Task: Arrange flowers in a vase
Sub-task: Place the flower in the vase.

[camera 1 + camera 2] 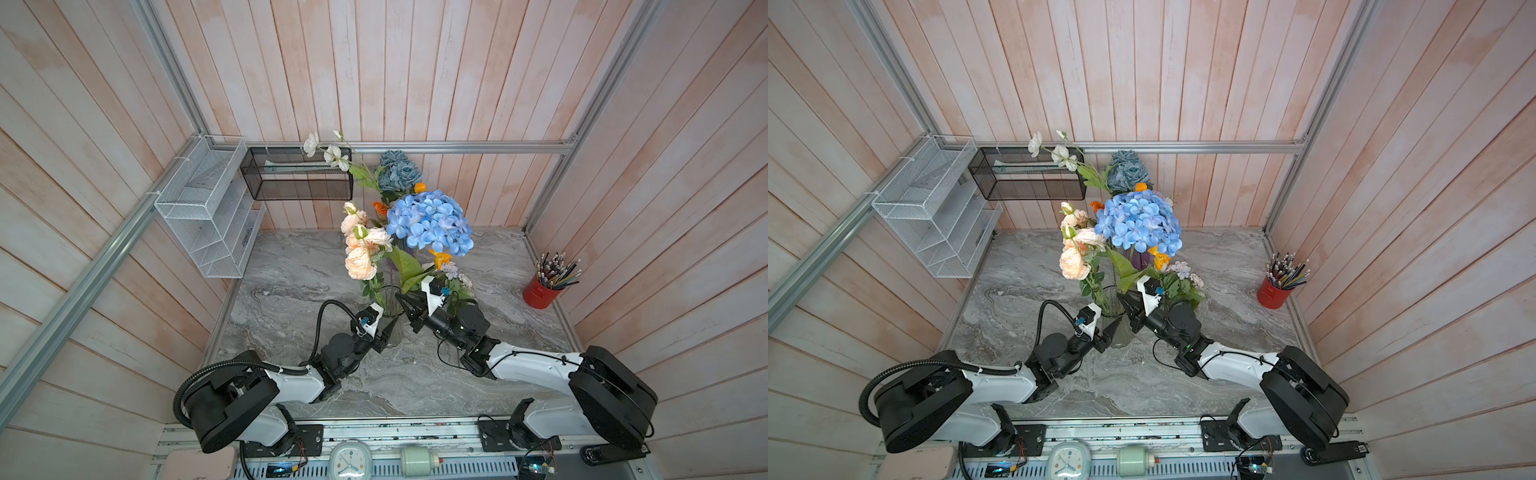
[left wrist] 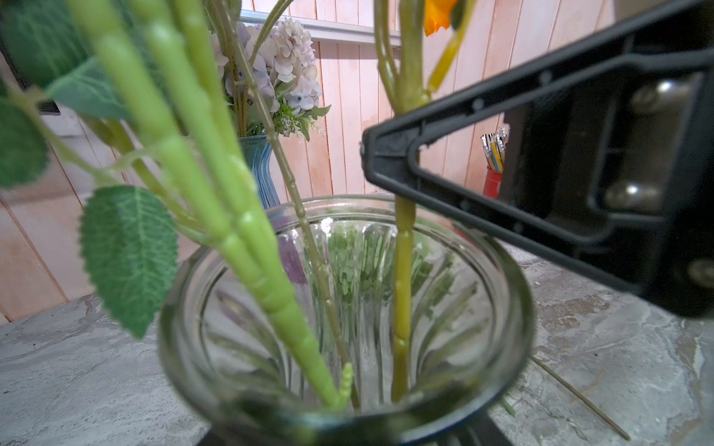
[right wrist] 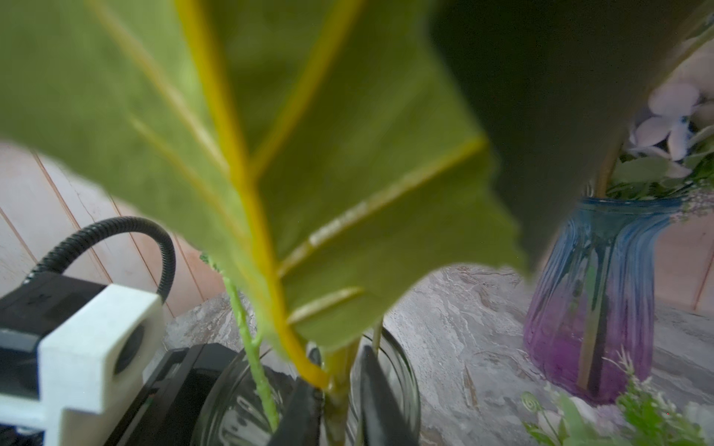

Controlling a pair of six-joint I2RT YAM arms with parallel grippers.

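Note:
A clear glass vase (image 1: 390, 318) stands mid-table with peach roses (image 1: 359, 249) and a bright blue hydrangea (image 1: 430, 222) rising from it. My left gripper (image 1: 385, 336) is open around the vase near its rim, and the rim (image 2: 517, 309) fills the left wrist view. My right gripper (image 3: 338, 394) sits just above the rim, its jaws slightly apart around the thick hydrangea stem (image 2: 403, 270). A large leaf (image 3: 309, 173) hides much of that view. Behind stands a blue-purple vase (image 3: 595, 309) with lilac blooms (image 1: 457, 274), white flowers (image 1: 328, 151) and dusty-blue roses (image 1: 397, 170).
A red cup of pencils (image 1: 540, 291) stands at the right table edge. A white wire rack (image 1: 208, 216) and a black mesh basket (image 1: 299, 178) hang on the back left walls. A thin loose stem (image 2: 579, 397) lies on the marble beside the clear vase.

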